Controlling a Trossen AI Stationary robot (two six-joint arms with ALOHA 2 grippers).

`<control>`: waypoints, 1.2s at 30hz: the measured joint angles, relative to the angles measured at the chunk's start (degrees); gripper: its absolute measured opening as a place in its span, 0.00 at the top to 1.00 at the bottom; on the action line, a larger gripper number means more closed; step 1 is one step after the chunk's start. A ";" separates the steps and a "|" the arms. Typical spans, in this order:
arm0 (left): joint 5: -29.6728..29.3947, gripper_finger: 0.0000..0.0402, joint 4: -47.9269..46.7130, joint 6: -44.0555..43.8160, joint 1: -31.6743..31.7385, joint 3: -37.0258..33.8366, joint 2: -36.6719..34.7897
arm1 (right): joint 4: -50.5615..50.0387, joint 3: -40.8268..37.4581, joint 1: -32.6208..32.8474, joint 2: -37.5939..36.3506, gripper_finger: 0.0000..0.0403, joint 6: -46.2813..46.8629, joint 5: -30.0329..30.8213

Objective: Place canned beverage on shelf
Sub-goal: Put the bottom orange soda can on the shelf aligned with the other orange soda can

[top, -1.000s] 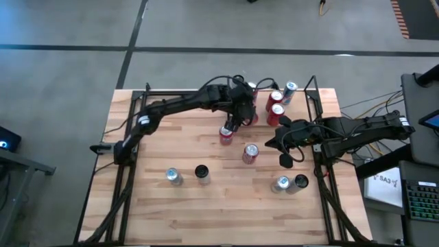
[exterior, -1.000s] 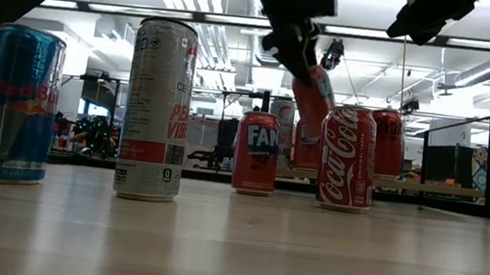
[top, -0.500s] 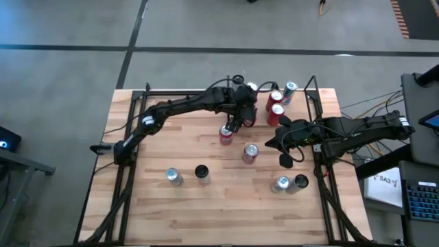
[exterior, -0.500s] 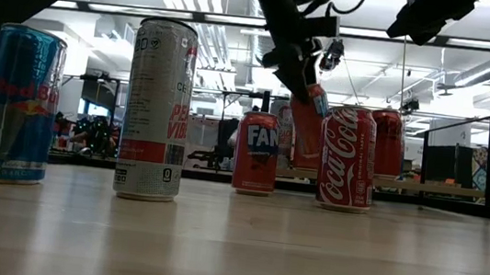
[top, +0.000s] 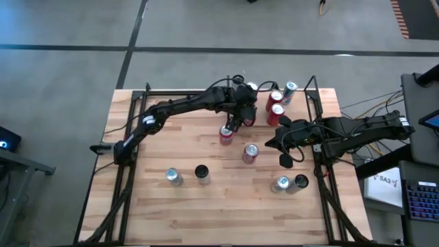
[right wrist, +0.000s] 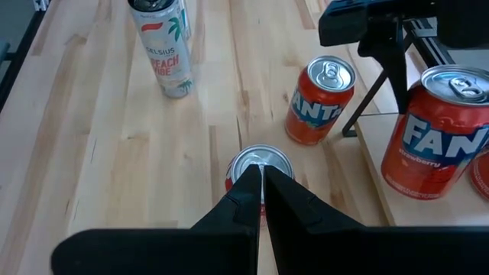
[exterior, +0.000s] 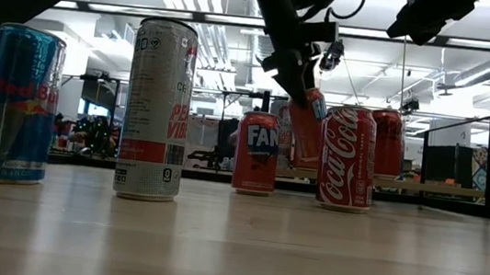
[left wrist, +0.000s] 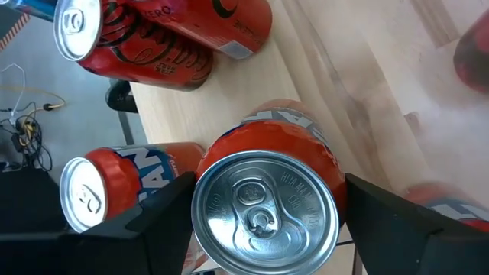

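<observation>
Gripping an orange can in my left gripper over the shelf, upper centre; right gripper shut, empty

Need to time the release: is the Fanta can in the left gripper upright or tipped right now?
Tipped. In the low view the Fanta can leans in the left gripper, its base above the shelf, unlike the upright Coca-Cola can.

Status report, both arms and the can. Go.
Left gripper part open around Fanta can, over shelf. Right gripper shut, empty, waiting above table. Other cans crowd the shelf.
</observation>
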 joint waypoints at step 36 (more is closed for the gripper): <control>0.00 0.32 0.52 0.15 2.45 -0.24 1.01 | -0.04 -0.02 0.00 0.02 0.98 -0.30 0.02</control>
